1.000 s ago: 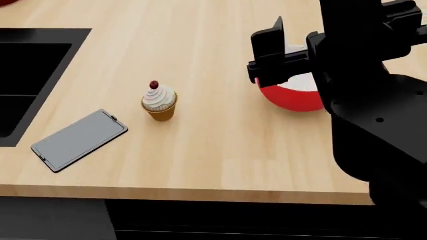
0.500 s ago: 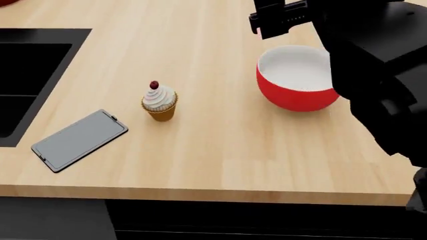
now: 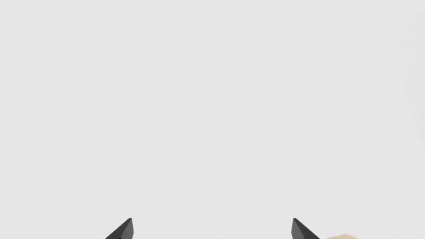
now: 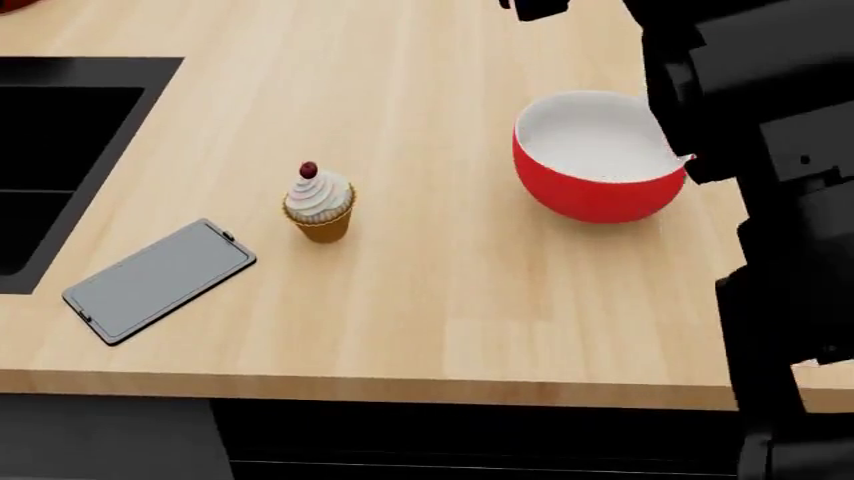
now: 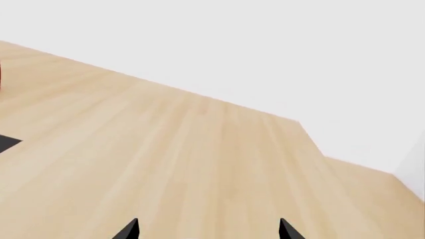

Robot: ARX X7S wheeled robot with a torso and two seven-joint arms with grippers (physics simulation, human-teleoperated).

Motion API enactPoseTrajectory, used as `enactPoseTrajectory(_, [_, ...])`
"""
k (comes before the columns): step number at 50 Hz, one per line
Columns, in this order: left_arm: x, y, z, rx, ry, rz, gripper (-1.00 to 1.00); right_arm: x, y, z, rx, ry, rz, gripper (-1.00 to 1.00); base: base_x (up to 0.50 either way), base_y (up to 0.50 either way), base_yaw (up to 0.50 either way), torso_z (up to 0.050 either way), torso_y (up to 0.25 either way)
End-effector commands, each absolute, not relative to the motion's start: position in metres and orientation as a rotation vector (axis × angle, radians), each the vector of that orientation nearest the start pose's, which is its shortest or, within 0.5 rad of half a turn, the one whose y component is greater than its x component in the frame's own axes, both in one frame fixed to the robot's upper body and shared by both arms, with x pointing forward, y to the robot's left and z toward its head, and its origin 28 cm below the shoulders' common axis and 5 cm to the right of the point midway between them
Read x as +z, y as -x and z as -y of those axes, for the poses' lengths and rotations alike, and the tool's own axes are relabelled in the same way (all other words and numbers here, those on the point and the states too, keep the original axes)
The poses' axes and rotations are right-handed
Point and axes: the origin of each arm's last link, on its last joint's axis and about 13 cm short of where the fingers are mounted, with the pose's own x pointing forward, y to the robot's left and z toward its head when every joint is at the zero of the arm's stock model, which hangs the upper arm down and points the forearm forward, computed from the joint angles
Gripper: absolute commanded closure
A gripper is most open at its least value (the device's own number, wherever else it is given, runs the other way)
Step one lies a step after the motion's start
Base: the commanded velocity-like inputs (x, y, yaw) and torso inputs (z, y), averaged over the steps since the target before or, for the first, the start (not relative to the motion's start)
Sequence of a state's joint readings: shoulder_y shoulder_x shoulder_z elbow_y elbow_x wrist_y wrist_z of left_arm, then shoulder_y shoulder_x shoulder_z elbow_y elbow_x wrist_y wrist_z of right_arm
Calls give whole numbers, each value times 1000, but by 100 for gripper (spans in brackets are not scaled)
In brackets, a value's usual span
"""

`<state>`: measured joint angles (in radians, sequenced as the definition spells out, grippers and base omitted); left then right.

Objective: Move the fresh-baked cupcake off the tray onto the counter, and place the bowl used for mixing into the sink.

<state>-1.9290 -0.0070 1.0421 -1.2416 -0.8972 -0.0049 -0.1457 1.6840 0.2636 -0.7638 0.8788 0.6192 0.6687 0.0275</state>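
Black right claw (image 5: 208,230) raised, bowl (image 4: 597,157) uncovered

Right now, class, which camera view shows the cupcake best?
The head view: the cupcake stands whole and unblocked on the counter, beside the tray. The left wrist view shows blank white; the right wrist view shows only bare counter. Neither shows the cupcake.

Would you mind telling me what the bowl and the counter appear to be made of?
The bowl looks like glazed ceramic or glossy plastic: smooth red outside, white inside, soft sheen. The counter looks like pale matte wood: visible plank seams and grain.
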Motion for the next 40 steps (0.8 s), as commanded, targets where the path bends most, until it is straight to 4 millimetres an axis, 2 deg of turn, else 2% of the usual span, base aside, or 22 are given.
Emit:
enactPoseTrajectory(1, [436,-412,-169,-59,-158,549,-100,359,-421,133,47,261,-56,-100,0,0,0,0,0])
enactPoseTrajectory(8, [432,-414,-171,-45,-158,535,-100,363,-422,134,28,264,-53,-100,0,0,0,0,0])
enactPoseTrajectory(25, [426,-416,-173,-38,-156,528,-100,351,-424,134,27,260,-93,-100,0,0,0,0,0])
enactPoseTrajectory(40, [424,-416,-172,-42,-157,491,-100,352,-424,134,33,261,-90,-100,0,0,0,0,0])
